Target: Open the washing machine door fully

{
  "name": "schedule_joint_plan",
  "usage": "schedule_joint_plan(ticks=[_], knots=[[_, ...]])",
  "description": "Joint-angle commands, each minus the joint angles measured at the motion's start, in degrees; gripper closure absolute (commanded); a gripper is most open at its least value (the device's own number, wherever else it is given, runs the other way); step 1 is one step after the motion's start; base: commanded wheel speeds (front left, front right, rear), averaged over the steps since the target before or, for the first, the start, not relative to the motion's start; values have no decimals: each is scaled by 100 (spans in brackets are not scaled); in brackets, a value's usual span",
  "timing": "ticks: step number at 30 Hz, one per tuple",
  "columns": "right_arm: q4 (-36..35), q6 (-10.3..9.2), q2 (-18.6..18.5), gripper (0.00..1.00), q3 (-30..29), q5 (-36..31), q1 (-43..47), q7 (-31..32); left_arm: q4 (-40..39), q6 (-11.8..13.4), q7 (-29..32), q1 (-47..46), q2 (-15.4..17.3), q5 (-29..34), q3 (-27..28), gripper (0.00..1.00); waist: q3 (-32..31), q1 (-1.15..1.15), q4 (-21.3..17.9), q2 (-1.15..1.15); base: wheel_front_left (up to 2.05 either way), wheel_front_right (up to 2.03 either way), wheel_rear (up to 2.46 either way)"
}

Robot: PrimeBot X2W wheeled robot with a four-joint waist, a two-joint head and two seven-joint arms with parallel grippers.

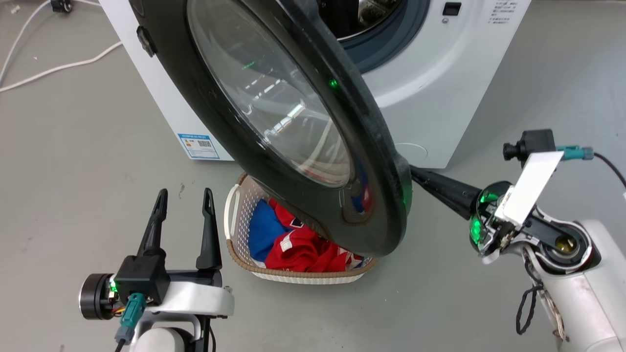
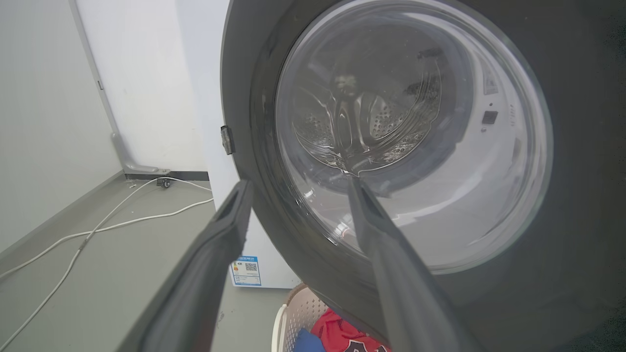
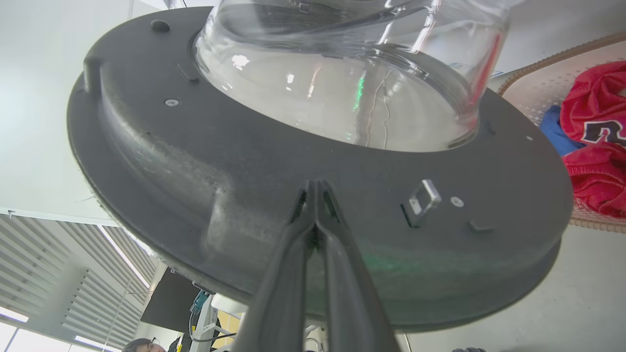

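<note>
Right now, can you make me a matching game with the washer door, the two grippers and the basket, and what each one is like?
Things:
1. washing machine door
2. left gripper
3. right gripper
4. laundry basket

States:
A. fingers shut, tips against the door's inner side
B. holds red and blue clothes
C. swung partly open
D. fingers spread wide apart

Pairs: 1-C, 2-D, 3-A, 4-B.

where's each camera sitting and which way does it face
head view: on the head, looking down at the washing machine door, washing machine, basket; left gripper, right gripper show
left wrist view: on that wrist, faces door's outer glass past open fingers
right wrist view: on that wrist, faces door's inner side past shut fingers
shared: door and basket in all three
</note>
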Motion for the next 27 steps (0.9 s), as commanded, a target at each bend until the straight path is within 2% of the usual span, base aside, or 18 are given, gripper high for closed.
schedule_joint_plan(ticks=[1, 27], knots=[[-41, 15, 60, 100, 27, 17, 140, -3, 10, -1, -14, 70, -5, 38, -9, 0, -68, 1, -10, 0, 0, 0, 0], [-730, 8, 748, 100, 614, -181, 1243, 78, 24, 43, -14, 385, -5, -20, -66, 0, -505, 1, 195, 0, 0, 0, 0]])
